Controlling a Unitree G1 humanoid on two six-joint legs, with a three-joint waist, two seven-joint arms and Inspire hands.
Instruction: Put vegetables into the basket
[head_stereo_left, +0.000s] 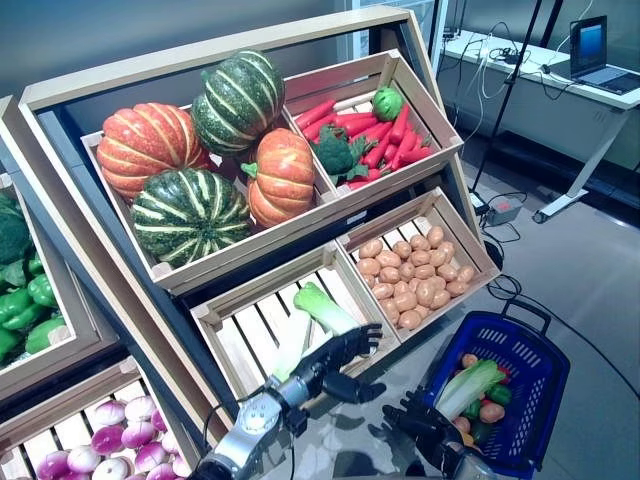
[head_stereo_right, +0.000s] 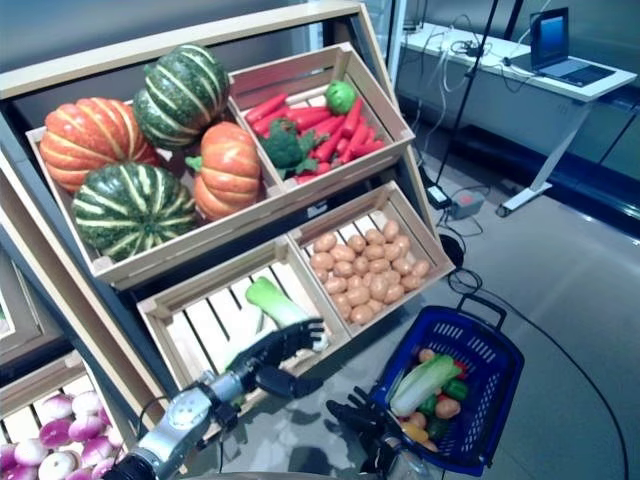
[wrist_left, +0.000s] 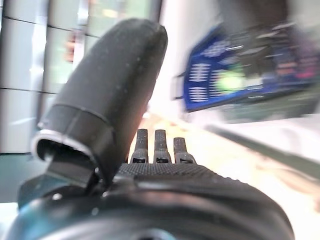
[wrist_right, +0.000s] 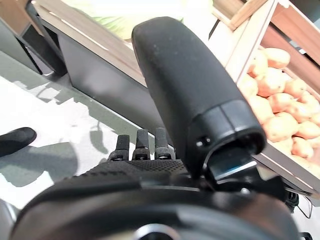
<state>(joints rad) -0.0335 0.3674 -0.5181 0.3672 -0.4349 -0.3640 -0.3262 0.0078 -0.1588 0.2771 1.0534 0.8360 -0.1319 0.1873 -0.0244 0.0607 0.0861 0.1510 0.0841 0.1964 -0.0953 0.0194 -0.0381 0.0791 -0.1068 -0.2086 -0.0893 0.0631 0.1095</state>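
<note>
The blue basket (head_stereo_left: 522, 337) stands on the floor at the lower right. It holds a pale green leafy cabbage (head_stereo_left: 468, 386) with small orange and green vegetables around it. My left hand (head_stereo_left: 337, 362) is open, its fingers straight over the front edge of the lower middle crate. It is right beside a leek (head_stereo_left: 322, 308) lying in that crate. In the left wrist view its fingers (wrist_left: 155, 145) are straight and its thumb (wrist_left: 111, 95) stands up. My right hand (head_stereo_left: 428, 424) is open, just left of the basket's rim. Its fingers (wrist_right: 142, 144) are straight.
The wooden vegetable stand (head_stereo_left: 210, 62) rises in front and to the left, with slanted crates on two levels. A crate of potatoes (head_stereo_left: 412, 275) sits right of my left hand. A desk (head_stereo_left: 560, 80) and floor cables lie at the far right.
</note>
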